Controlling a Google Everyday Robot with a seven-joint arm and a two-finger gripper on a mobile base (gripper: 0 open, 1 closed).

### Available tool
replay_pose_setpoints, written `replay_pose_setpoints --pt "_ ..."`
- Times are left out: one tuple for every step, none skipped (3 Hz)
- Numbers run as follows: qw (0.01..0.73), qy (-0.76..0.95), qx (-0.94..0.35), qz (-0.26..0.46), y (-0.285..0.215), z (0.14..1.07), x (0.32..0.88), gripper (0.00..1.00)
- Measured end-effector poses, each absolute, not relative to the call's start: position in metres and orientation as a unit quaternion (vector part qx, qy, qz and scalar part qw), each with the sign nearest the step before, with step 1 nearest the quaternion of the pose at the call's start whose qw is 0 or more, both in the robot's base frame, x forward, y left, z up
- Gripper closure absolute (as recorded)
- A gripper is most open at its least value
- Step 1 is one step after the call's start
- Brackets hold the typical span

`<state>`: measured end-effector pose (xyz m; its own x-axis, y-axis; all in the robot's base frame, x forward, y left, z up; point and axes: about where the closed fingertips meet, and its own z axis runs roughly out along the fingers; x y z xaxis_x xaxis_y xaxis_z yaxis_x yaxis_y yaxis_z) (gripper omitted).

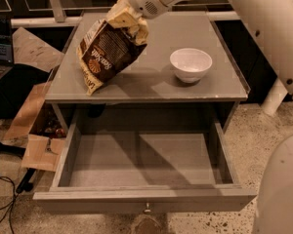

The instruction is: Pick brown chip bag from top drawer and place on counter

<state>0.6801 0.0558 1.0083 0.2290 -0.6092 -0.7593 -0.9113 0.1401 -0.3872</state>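
The gripper [128, 19], at eleven o'clock, is clamped on the top of the brown chip bag [107, 52]. The crinkly, dark-brown bag hangs tilted over the counter [156, 84].

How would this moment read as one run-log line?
end effector: above counter, left side, shut on brown chip bag | top drawer: open

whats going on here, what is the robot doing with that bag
The robot's gripper is shut on the top of the brown chip bag, holding it tilted over the left side of the counter. Its lower corner is near the surface; I cannot tell if it touches. The top drawer below stands open, and a white bowl sits on the counter's right side.
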Motion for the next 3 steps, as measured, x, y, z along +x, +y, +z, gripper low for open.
replay_pose_setpoints --pt "0.459 0.599 -0.635 0.163 0.0571 1.0077 0.6811 0.83" --pt "0.459 0.599 -0.635 0.163 0.0571 1.0077 0.6811 0.6" --pt "0.459 0.599 -0.635 0.163 0.0571 1.0077 0.6811 0.36"
